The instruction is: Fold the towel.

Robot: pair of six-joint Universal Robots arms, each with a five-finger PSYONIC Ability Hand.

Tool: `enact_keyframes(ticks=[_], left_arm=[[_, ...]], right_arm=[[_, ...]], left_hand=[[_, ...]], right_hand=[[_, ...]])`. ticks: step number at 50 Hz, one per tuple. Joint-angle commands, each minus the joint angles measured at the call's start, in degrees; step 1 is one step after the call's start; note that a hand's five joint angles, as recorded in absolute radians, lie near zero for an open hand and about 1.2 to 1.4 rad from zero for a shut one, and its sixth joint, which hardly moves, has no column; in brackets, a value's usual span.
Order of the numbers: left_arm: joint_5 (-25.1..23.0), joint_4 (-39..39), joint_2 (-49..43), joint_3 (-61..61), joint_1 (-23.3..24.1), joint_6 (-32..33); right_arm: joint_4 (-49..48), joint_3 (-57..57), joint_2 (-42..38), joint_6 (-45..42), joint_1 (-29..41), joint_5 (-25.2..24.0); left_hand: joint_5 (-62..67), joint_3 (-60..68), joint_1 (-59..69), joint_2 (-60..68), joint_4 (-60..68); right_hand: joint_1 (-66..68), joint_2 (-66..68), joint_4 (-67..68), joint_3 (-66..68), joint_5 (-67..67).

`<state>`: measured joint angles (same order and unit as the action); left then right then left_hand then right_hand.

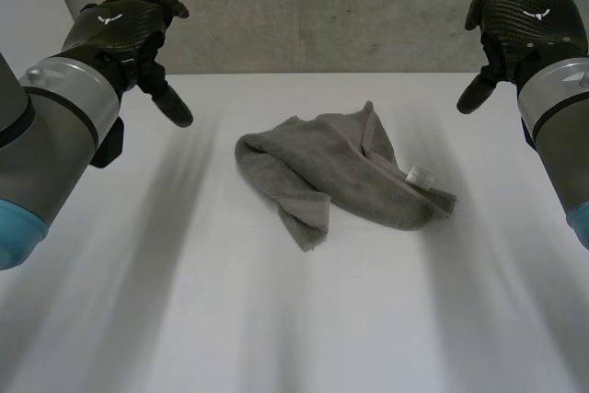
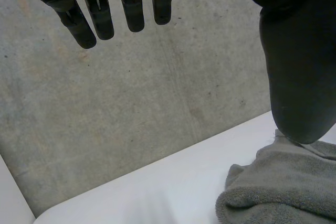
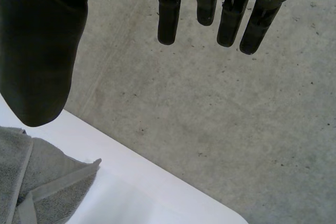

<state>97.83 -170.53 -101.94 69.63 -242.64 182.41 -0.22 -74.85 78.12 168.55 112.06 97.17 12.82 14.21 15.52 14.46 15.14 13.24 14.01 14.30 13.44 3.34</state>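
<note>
A grey towel (image 1: pixel 345 172) lies crumpled in the middle of the white table (image 1: pixel 184 301), with a small white label near its right end. My left hand (image 1: pixel 129 29) hovers high at the far left, well away from the towel, fingers straight and empty. My right hand (image 1: pixel 520 29) hovers at the far right, also apart from the towel, open and empty. In the left wrist view my fingers (image 2: pixel 134 9) are straight and the towel (image 2: pixel 283 187) lies beyond the thumb. In the right wrist view my fingers (image 3: pixel 231 14) are straight, and a towel (image 3: pixel 37 177) corner lies below the thumb.
A grey concrete wall (image 1: pixel 322 6) stands behind the table's far edge. White table surface spreads wide in front of the towel and to both sides.
</note>
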Motion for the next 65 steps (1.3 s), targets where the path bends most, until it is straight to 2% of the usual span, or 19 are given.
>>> enact_keyframes(ticks=[1,9,12,14,15,17,20,24,34,42,44,46,48,49,50,51,55,59,65], left_arm=[[-0.1,-0.2,0.4,0.6,0.0,0.1],[-1.2,-1.2,0.7,3.6,1.4,0.4],[-3.7,-2.8,0.3,4.6,3.0,0.7],[-5.5,-3.7,-0.1,5.1,3.8,0.8],[-7.4,-4.4,-0.6,5.6,4.5,0.9],[-9.3,-5.2,-1.8,6.2,5.0,0.9],[-13.0,-7.0,-4.7,7.2,5.5,1.4],[-15.9,-10.4,-10.8,6.9,7.4,4.3],[-15.7,-12.5,-25.3,0.8,11.4,14.3],[-15.1,-12.8,-33.0,-4.1,14.3,16.4],[-14.6,-12.7,-34.0,-5.2,14.9,16.7],[-14.2,-12.8,-35.0,-6.1,15.3,17.2],[-13.1,-12.8,-36.5,-7.6,15.4,18.4],[-13.1,-12.8,-36.5,-7.6,15.4,18.4],[-12.8,-12.8,-37.1,-8.2,15.4,19.1],[-12.4,-12.8,-37.6,-8.7,15.4,19.6],[-12.2,-12.9,-38.2,-9.5,15.4,20.4],[-12.0,-13.3,-38.9,-10.0,15.4,21.0],[-11.5,-13.5,-38.3,-10.0,15.0,21.4]], right_arm=[[0.0,-0.2,0.0,-0.4,0.0,0.0],[0.0,0.0,-0.1,-2.0,0.6,-0.6],[0.8,-0.6,-0.9,-7.9,1.1,-2.4],[2.4,-1.3,-4.9,-18.0,1.2,-5.3],[2.4,-1.3,-4.9,-18.1,1.2,-5.3],[4.6,-0.9,-9.2,-25.3,1.3,-6.6],[6.0,-0.5,-12.1,-28.5,1.2,-7.2],[6.2,-0.3,-14.3,-28.9,0.5,-8.0],[5.7,0.1,-22.8,-29.3,0.2,-13.7],[4.7,1.5,-27.7,-29.0,0.2,-14.1],[4.2,2.3,-29.0,-28.6,0.2,-13.9],[3.7,2.6,-29.2,-28.5,0.2,-13.7],[2.9,2.6,-29.2,-28.5,0.2,-13.3],[2.2,2.6,-29.2,-28.5,0.1,-12.9],[2.2,2.6,-29.2,-28.5,0.1,-12.9],[1.5,2.6,-29.3,-28.5,0.0,-12.4],[0.5,2.5,-29.3,-28.5,-0.2,-11.7],[0.5,2.6,-29.2,-28.5,-1.1,-11.5],[0.5,2.7,-28.9,-28.5,-2.3,-11.4]], left_hand=[[-12.3,-3.7,-5.0,-3.9,-4.6],[-8.1,0.5,-0.8,0.3,-0.4],[-7.9,0.7,-0.6,0.5,-0.2],[-7.4,1.2,-0.1,1.0,0.3],[-7.6,1.1,-0.3,0.8,0.1],[-7.6,1.1,-0.3,0.8,0.1],[-7.6,1.1,-0.3,0.8,0.1],[-7.6,1.0,-0.3,0.8,0.1],[1.4,10.0,8.7,9.7,9.0],[2.5,11.1,9.8,10.9,10.2],[5.4,14.0,12.7,13.8,13.1],[9.1,17.7,16.4,17.5,16.8],[19.8,28.4,27.1,28.2,27.5],[19.9,28.5,27.2,28.2,27.5],[26.9,35.5,34.2,35.2,34.5],[36.4,45.0,43.7,44.8,44.1],[45.9,54.5,53.2,54.3,53.6],[57.2,65.8,64.5,65.5,64.8],[57.2,65.8,64.5,65.5,64.9]], right_hand=[[-3.2,-4.0,-4.3,-3.4,-3.3],[-3.2,-4.0,-4.3,-3.4,-3.3],[-3.2,-4.0,-4.3,-3.4,-3.3],[-3.2,-4.0,-4.3,-3.4,-3.3],[-3.2,-4.0,-4.3,-3.4,-3.3],[-3.2,-4.0,-4.3,-3.4,-3.3],[-3.2,-4.0,-4.3,-3.4,-3.3],[-3.2,-4.0,-4.3,-3.4,-3.3],[-3.2,-4.0,-4.3,-3.4,-3.3],[13.0,12.2,11.9,12.8,12.9],[25.2,24.4,24.2,25.0,25.1],[30.1,29.3,29.0,29.9,30.0],[33.8,33.1,32.8,33.6,33.7],[38.5,37.7,37.5,38.3,38.4],[38.6,37.8,37.5,38.4,38.5],[45.1,44.3,44.0,44.9,45.0],[62.4,61.6,61.3,62.2,62.3],[66.8,66.0,65.7,66.6,66.7],[66.8,66.0,65.7,66.6,66.7]])
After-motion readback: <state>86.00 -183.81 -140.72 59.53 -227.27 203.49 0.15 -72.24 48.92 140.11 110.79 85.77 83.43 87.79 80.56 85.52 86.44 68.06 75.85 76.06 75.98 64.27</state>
